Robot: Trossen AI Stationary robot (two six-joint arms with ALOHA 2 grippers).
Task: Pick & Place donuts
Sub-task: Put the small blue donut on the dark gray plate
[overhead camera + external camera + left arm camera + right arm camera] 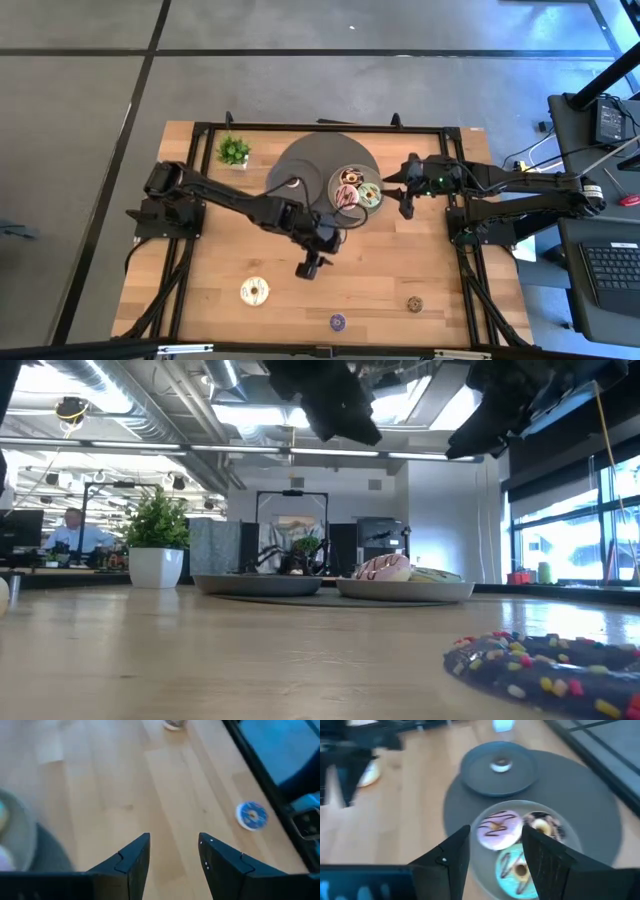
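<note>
Both jaws apart, empty: left gripper (312, 268) over bare table (380, 270).

Right tool (492, 852): fingers parted, empty, above a light grey plate (570, 837) holding the pink donut (499, 830), chocolate donut (542, 826) and green donut (517, 870). Beyond, a dark plate (475, 775) carries one mini donut (501, 764). Both plates rest on a round dark mat (592, 815) on the table (395, 825).

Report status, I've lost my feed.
Left tool open, empty, mid-table. Right tool open beside light plate holding three donuts. Cream donut still loose. Nothing blocking.
</note>
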